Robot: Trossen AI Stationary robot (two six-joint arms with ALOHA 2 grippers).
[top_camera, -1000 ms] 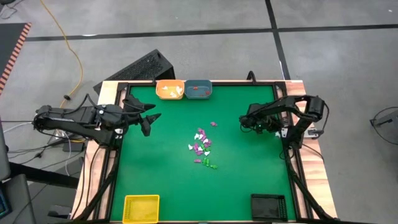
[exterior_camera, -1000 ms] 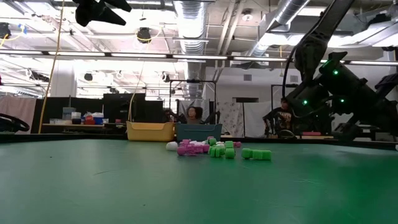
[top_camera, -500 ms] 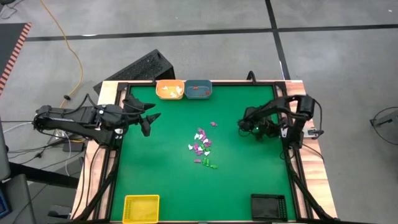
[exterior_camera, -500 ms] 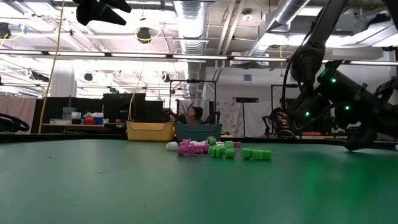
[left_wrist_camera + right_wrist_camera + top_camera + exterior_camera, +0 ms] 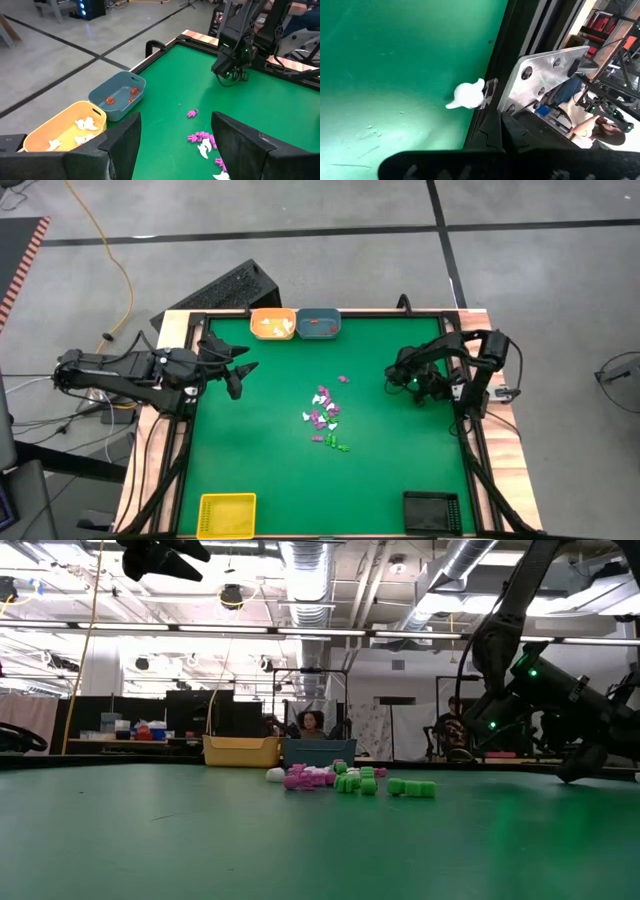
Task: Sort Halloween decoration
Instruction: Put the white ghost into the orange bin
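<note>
Trinkets (image 5: 325, 419) lie mid-tabletop (image 5: 270, 470); left gripper (image 5: 238, 375), jaws open, waits left; right gripper (image 5: 392, 376), jaws closed, right; far orange tray (image 5: 272, 324), blue tray (image 5: 319, 324).

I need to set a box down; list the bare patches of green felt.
Free: the stretch between the yellow mesh tray and the black tray, and the felt between the open left gripper and the pile of tiny plastic trinkets. Crowded: the centre pile and around the shut right gripper.

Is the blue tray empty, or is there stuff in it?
Not empty. The blue tray holds a few small orange-red trinkets on its floor, seen from the left wrist view; most of its floor is bare.
</note>
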